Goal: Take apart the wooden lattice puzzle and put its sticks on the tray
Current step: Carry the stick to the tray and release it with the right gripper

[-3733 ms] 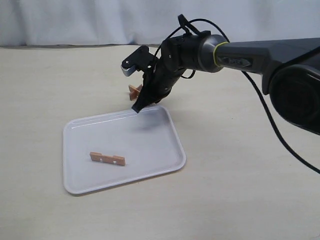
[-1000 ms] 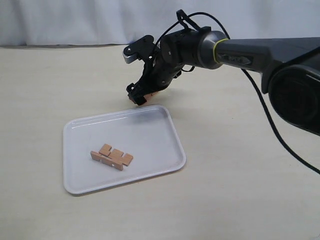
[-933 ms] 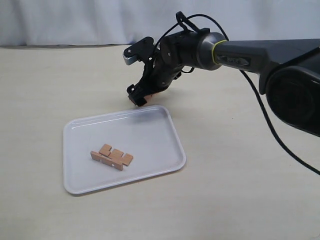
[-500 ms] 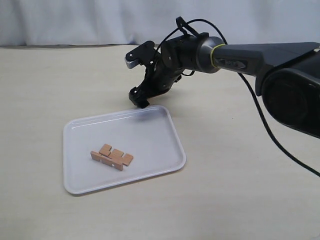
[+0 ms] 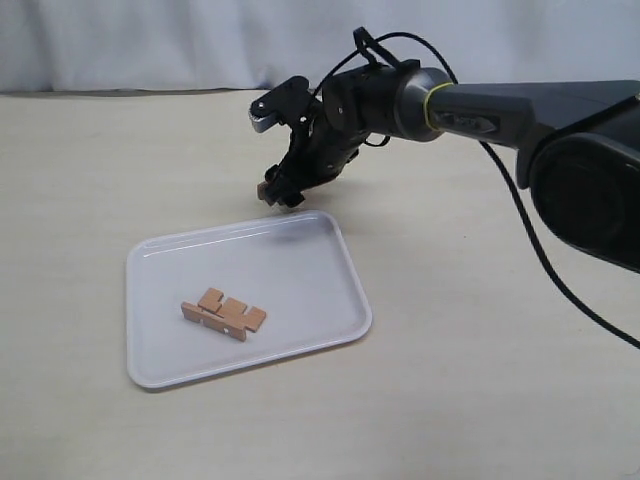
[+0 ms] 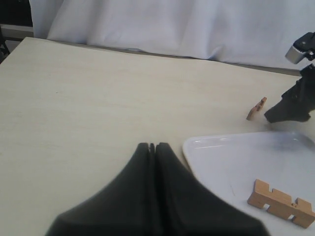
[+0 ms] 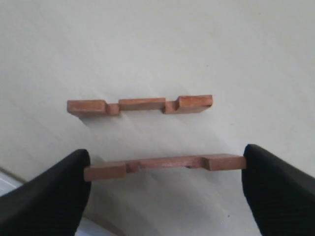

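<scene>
The wooden lattice puzzle is apart. Two sticks [image 5: 225, 313] lie side by side on the white tray [image 5: 320, 290], also seen as sticks [image 6: 280, 202] on the tray [image 6: 226, 167] in the left wrist view. My right gripper [image 5: 285, 193] hangs just beyond the tray's far edge, shut on a third stick [image 7: 221, 161] held end to end between its fingers [image 7: 54, 191]. The fourth stick [image 7: 140, 104] stands on edge on the table just past it, also visible as a small stick [image 6: 256, 108]. My left gripper [image 6: 152, 145] is shut on nothing, near the tray's corner.
The pale table [image 5: 120, 170] runs back to a white curtain [image 5: 150, 40]. The right arm [image 5: 500, 105] with its black cable [image 5: 545, 260] reaches in from the right.
A second stick has landed on the tray since the oldest frame. The right gripper went back to the sticks behind the tray, lowered, and now sits slightly higher with one stick between its fingers.
</scene>
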`<action>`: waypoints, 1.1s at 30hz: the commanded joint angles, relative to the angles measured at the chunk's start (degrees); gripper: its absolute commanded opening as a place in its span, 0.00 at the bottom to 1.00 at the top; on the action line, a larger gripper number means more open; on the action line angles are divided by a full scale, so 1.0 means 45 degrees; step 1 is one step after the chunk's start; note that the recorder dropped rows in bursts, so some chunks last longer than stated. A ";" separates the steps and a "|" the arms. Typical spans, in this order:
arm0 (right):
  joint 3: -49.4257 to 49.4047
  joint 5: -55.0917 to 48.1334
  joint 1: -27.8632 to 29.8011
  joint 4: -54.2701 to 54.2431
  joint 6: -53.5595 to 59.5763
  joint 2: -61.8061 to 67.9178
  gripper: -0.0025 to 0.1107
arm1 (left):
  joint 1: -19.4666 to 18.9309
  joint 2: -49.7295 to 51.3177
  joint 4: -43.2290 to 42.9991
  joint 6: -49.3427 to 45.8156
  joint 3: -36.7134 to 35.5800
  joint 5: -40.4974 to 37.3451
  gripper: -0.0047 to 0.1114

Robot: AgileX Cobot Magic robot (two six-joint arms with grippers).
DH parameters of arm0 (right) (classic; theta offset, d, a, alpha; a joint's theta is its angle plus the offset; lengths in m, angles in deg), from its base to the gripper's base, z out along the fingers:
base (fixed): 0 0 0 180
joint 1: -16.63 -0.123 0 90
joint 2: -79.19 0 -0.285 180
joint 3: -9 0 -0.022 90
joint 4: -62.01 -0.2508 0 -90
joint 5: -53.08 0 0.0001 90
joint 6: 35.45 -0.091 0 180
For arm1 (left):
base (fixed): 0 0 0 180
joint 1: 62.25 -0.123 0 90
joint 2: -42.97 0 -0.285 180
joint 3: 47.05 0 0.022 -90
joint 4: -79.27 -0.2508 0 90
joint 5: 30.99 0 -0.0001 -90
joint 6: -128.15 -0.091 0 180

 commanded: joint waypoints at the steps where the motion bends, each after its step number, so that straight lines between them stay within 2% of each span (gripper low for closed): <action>1: 0.0085 -0.0585 0.0104 -0.0141 0.0115 -0.1247 0.06 | 0.0014 -0.0012 0.0080 0.0033 -0.0029 0.0121 0.04; 7: -0.0713 -0.1675 -0.0095 -0.0986 0.0241 -0.1955 0.06 | 0.0014 -0.0012 0.0080 0.0033 -0.0029 0.0121 0.04; 14: -0.2109 -0.2057 -0.1471 -0.0986 0.0367 -0.2554 0.06 | 0.0014 -0.0012 0.0080 0.0033 -0.0029 0.0121 0.04; 25: -0.3404 -0.2117 -0.1987 -0.1124 -0.2349 -0.3081 0.08 | 0.0014 -0.0012 0.0080 0.0033 -0.0029 0.0121 0.04; 28: -0.3470 -0.2106 -0.2098 -0.1427 -0.2474 -0.3081 0.21 | 0.0014 -0.0012 0.0080 0.0033 -0.0029 0.0121 0.04; 33: -0.3470 -0.2131 -0.2406 -0.1648 -0.2448 -0.3081 0.55 | 0.0012 -0.0012 0.0103 0.0033 -0.0029 0.0121 0.04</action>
